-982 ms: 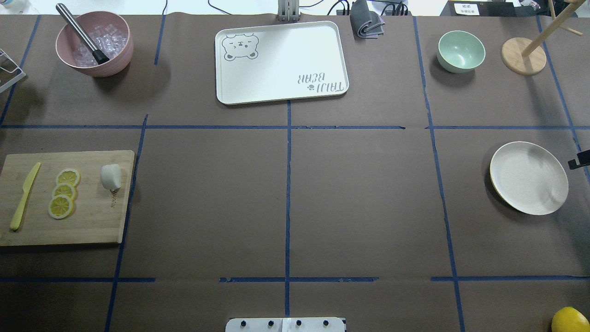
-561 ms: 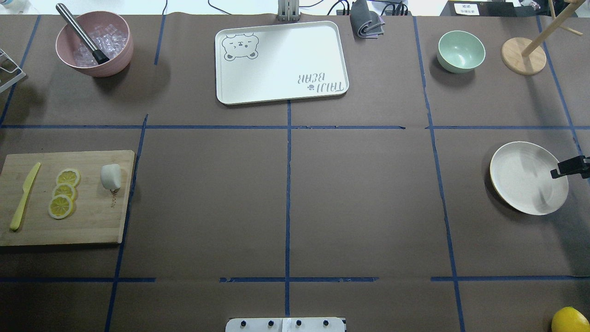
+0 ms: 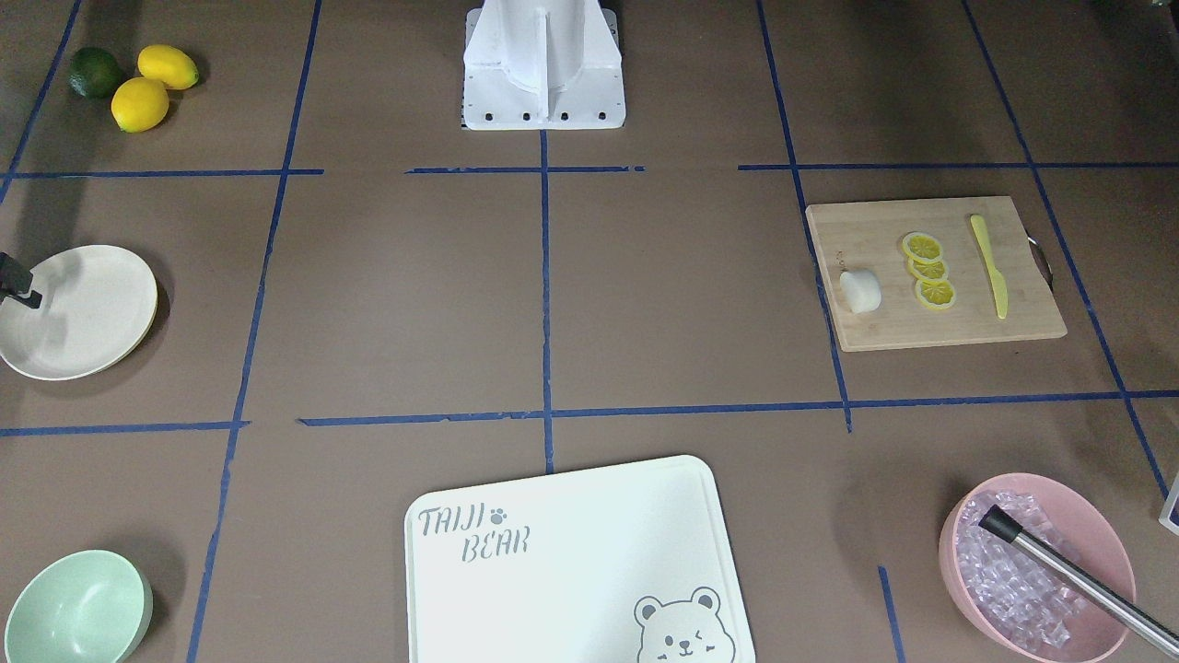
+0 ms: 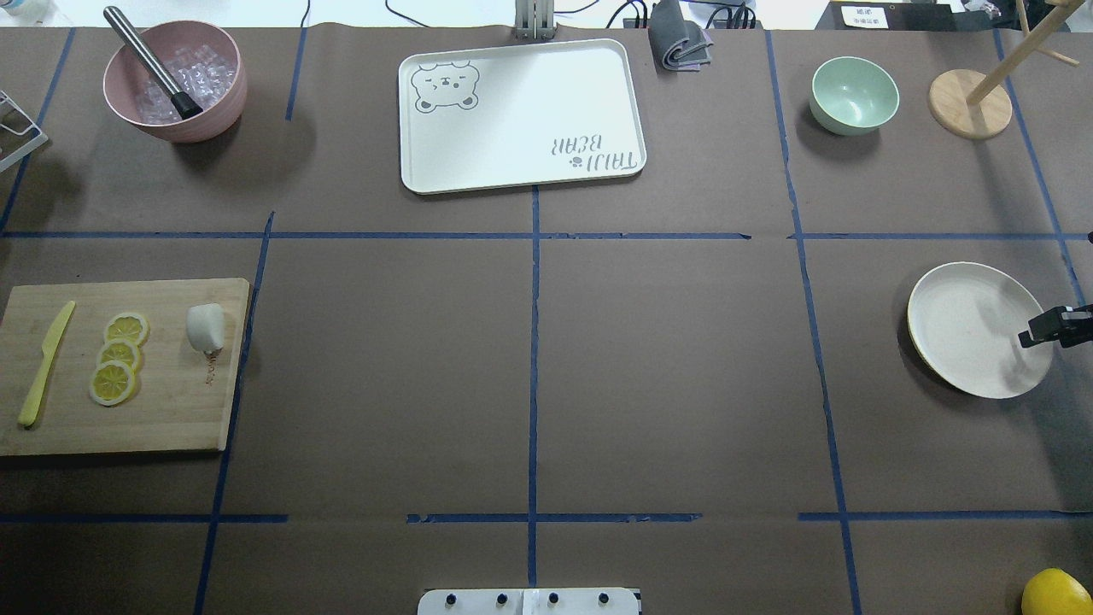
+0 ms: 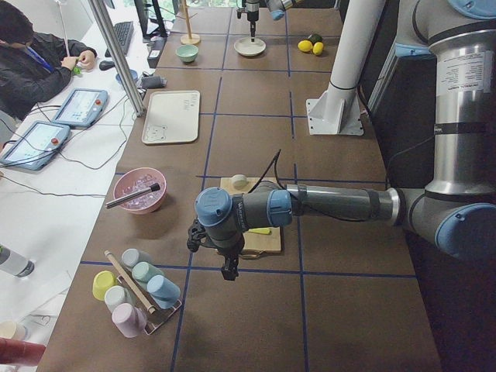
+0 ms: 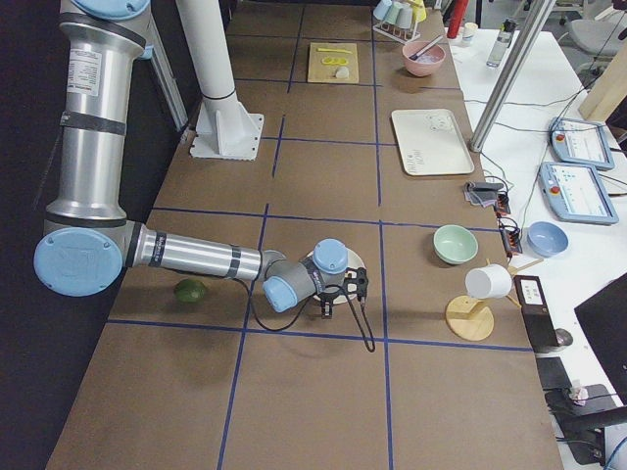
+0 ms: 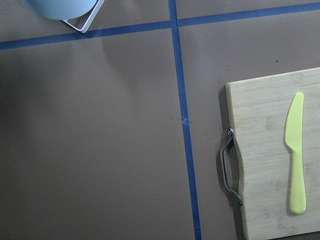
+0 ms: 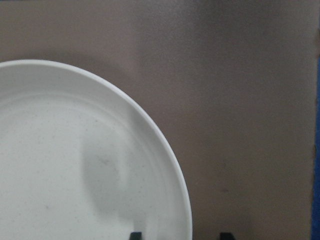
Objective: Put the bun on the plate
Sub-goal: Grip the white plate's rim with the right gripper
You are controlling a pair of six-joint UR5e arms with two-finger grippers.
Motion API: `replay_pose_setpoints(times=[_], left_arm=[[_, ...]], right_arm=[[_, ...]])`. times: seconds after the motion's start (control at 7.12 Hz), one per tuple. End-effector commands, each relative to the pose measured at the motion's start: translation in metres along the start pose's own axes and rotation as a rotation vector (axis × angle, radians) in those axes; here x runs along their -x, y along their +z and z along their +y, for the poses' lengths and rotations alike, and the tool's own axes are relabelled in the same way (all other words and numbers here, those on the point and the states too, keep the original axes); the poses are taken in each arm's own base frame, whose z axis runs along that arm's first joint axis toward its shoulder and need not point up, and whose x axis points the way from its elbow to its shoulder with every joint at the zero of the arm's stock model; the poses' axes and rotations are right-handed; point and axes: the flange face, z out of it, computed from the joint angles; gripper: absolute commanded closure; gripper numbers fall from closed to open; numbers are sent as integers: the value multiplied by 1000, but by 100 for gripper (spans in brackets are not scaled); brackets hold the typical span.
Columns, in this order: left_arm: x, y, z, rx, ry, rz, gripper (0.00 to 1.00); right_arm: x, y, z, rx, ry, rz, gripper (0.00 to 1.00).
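The white bun (image 4: 206,327) lies on the right part of a wooden cutting board (image 4: 162,418) at the table's left. It also shows in the front view, bun (image 3: 860,291). The cream plate (image 4: 965,329) sits far right. My right gripper (image 4: 1043,328) hangs over the plate's right rim. In the right wrist view the plate (image 8: 75,165) fills the left, and the right gripper (image 8: 180,236) is open, its two fingertips either side of the rim. My left gripper (image 5: 229,271) shows only in the exterior left view, beyond the board's far end from the bun; it is open.
Lemon slices (image 4: 119,354) and a yellow knife (image 4: 47,363) share the board. At the back stand a pink bowl (image 4: 224,107) of ice, a white tray (image 4: 521,115), a mint bowl (image 4: 854,94) and a wooden stand (image 4: 971,102). A lemon (image 4: 1057,594) lies front right.
My right gripper has come in from the right edge over the plate's rim, then shifted a little toward the robot. The bun and plate have not moved.
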Motion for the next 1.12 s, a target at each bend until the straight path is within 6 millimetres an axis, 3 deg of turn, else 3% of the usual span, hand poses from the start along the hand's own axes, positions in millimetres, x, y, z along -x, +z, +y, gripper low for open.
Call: replay_pose_setpoints(times=[0.0,0.28,0.56,0.7,0.84,0.98], left_arm=[[0,0,0,1,-1,0,0],[0,0,0,2,-2,0,0],[0,0,0,2,-2,0,0],[0,0,0,3,-3,1,0],[0,0,0,3,-3,1,0],[0,1,0,4,-4,1,0]], right_arm=[[1,0,0,-1,0,-1,98],[30,-19,-11,-39,-33,-34,100],[128,-60,-28,-109,-183,-135,100],[189,-65,-33,-112,-176,-190,100],[273,-59,-45,-111,-100,-248,99],[362,-37,-41,-105,-85,-281,98]])
